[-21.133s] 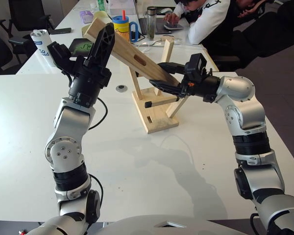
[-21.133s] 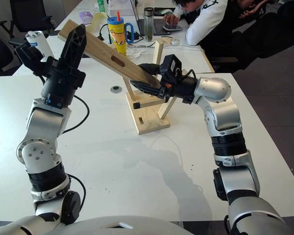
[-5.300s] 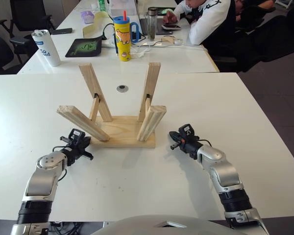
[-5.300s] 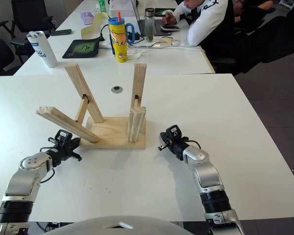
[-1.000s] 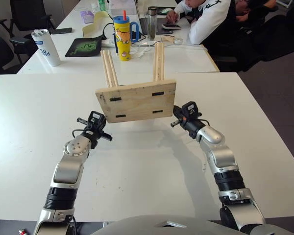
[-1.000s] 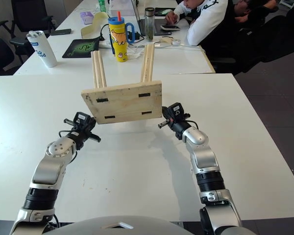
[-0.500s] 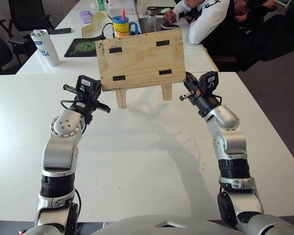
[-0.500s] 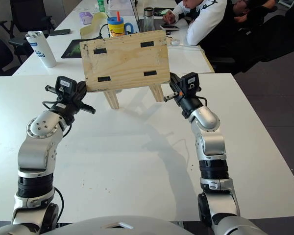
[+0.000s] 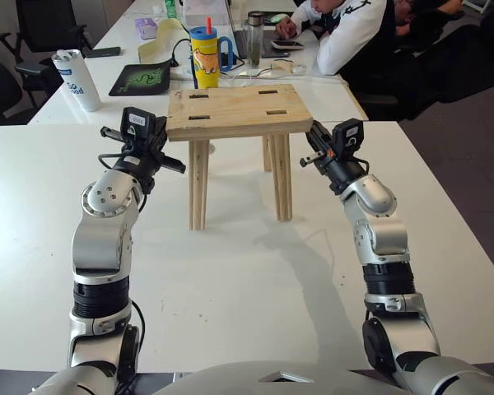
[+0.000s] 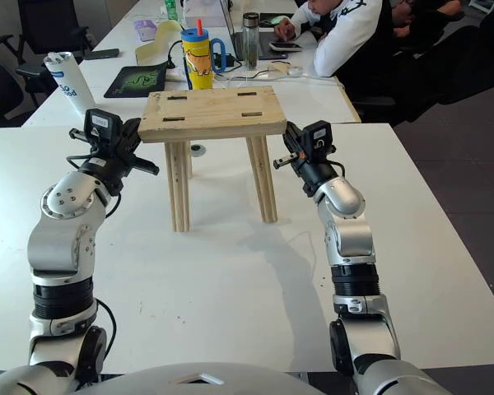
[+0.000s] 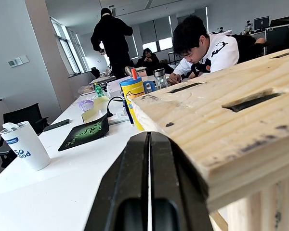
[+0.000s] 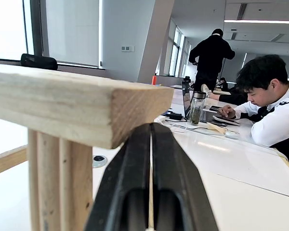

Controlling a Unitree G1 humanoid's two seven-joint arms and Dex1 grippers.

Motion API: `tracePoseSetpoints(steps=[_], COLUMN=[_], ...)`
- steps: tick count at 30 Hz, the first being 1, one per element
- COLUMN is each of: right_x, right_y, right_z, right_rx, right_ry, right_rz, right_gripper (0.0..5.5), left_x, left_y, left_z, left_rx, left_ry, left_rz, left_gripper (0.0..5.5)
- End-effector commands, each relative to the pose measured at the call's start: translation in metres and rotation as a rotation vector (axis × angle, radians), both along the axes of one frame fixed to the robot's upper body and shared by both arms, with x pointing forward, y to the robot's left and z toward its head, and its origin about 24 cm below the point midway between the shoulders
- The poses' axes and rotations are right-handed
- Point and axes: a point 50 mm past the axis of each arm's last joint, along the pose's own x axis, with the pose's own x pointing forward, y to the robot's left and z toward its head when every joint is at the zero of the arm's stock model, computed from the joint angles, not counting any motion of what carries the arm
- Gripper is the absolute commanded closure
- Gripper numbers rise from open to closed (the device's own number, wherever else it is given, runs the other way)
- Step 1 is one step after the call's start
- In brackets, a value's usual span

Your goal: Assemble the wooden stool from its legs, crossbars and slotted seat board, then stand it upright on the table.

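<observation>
Stool [image 9: 235, 111] stands on counter [image 9: 230, 280]; left pincer [image 9: 163, 142] and right pincer [image 9: 314, 135] both closed empty at seat edge, clumsy retreat could tip it

Camera stations: one head stereo pair, two wrist units.
Head pair: high, facing forward and down over the desk [image 9: 230, 280], mid-range, both eyes sharing the whole stool [image 9: 235, 111]. Wrist units: low, close beside the stool, one sighting along the left hand [image 11: 148, 139], the other along the right hand [image 12: 151, 130], toward the room behind.
</observation>
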Motion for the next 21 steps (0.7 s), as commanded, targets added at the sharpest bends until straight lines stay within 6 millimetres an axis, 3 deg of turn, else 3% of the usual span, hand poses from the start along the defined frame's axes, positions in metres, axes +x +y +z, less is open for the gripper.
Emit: tracePoseSetpoints(steps=[1, 10, 17, 21], right_x=[0.003, 0.007, -0.012, -0.026], right_y=[0.029, 0.008, -0.005, -0.009], right_z=[0.0, -0.052, -0.101, -0.118], right_rx=[-0.059, -0.14, -0.153, -0.152], right_ry=[0.0, 0.166, 0.304, 0.338], right_rz=[0.103, -0.097, -0.179, -0.205], right_gripper=[5.5, 5.5, 5.5, 5.5], left_x=[0.007, 0.012, -0.01, -0.021], left_y=[-0.018, 0.01, 0.025, 0.038], left_z=[-0.015, -0.057, -0.109, -0.135], left_rx=[0.042, 0.037, 0.003, 0.014], left_ry=[0.058, 0.142, 0.24, 0.28], left_rz=[-0.081, 0.101, 0.183, 0.283], left_gripper=[5.48, 5.48, 5.48, 5.48])
